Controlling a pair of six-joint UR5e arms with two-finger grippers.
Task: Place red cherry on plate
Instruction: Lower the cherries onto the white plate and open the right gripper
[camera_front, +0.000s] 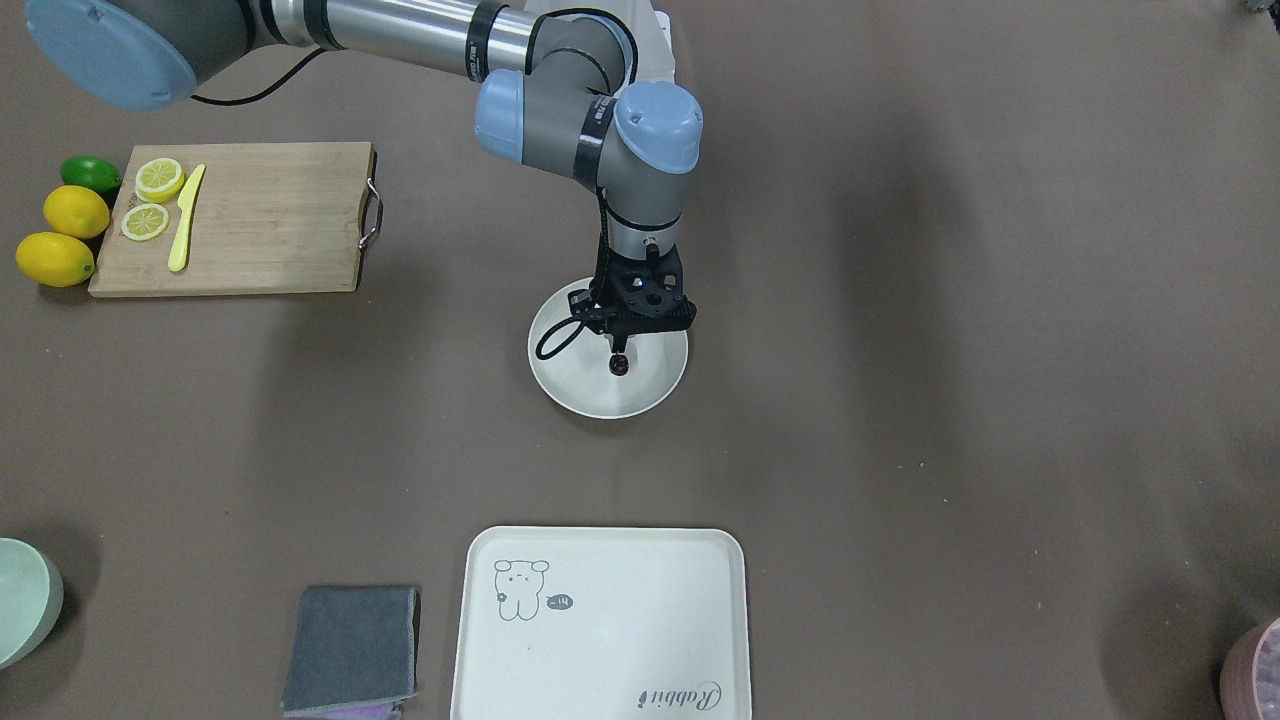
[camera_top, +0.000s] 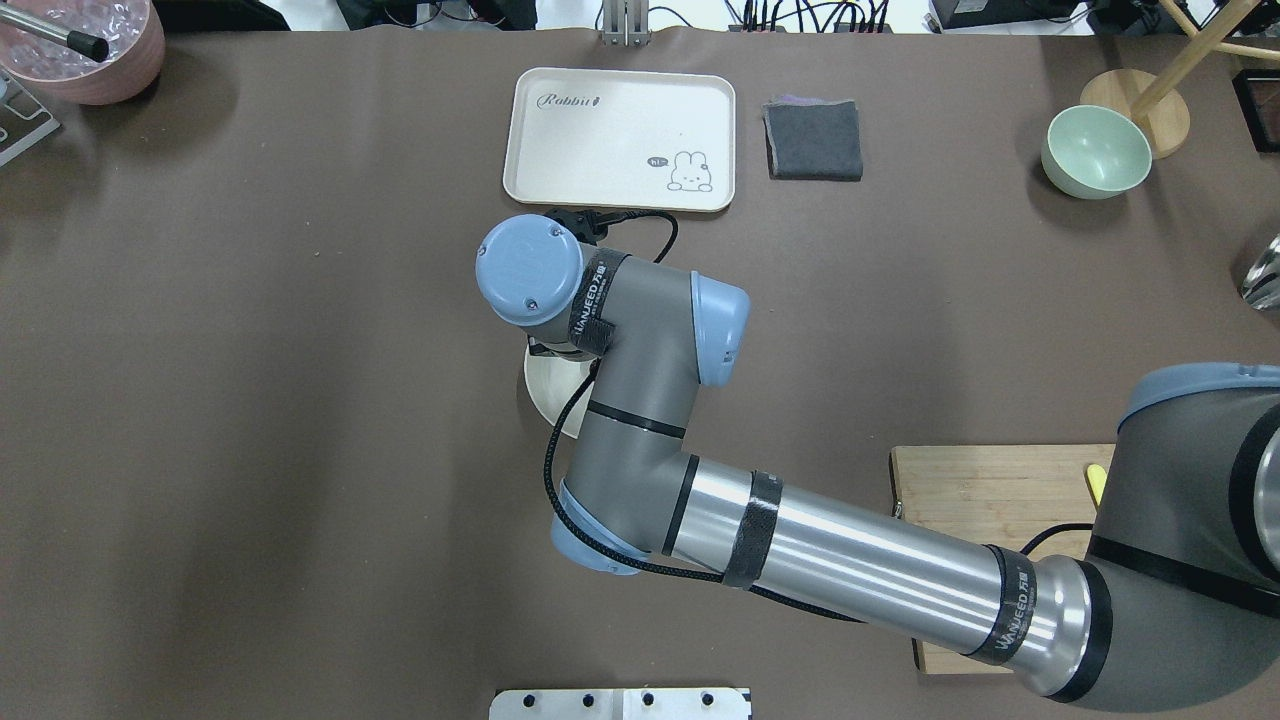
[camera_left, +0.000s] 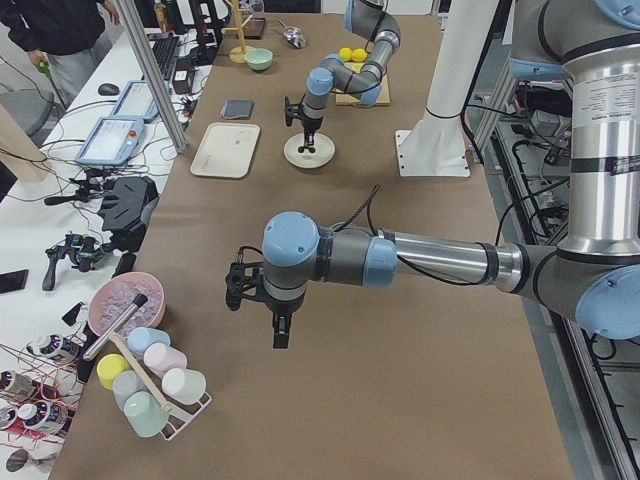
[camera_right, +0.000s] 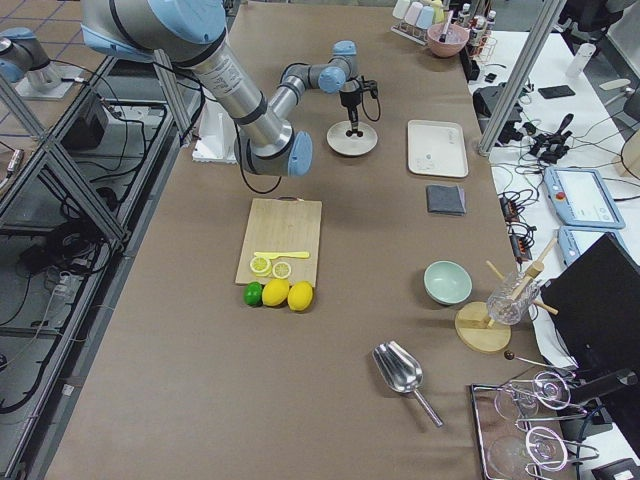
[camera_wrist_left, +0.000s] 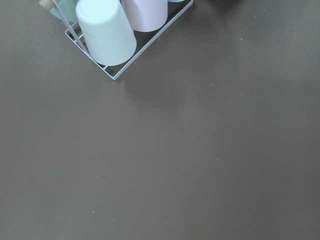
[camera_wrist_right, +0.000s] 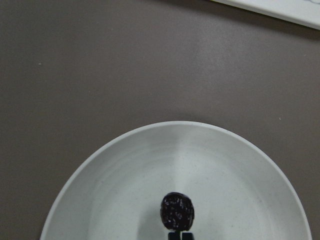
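The red cherry (camera_wrist_right: 177, 210) shows as a small dark ball hanging just below the tips of my right gripper (camera_wrist_right: 180, 236), whose fingers are shut together on it. It hangs over the middle of the round cream-white plate (camera_wrist_right: 100, 200); I cannot tell whether it touches the dish. From across the table, the cherry (camera_front: 621, 366) dangles under the right gripper (camera_front: 620, 348) above the plate (camera_front: 600, 405). My left gripper (camera_left: 280, 335) hovers over bare table far from the plate, and I cannot tell if it is open or shut.
A wooden cutting board (camera_front: 260, 220) holds lemon slices and a yellow knife, with two lemons (camera_front: 60, 240) and a lime beside it. A cream tray (camera_front: 600, 620), a grey cloth (camera_front: 352, 648) and a mint bowl (camera_front: 20, 600) lie on the operators' side. A cup rack (camera_wrist_left: 115, 30) stands near the left gripper.
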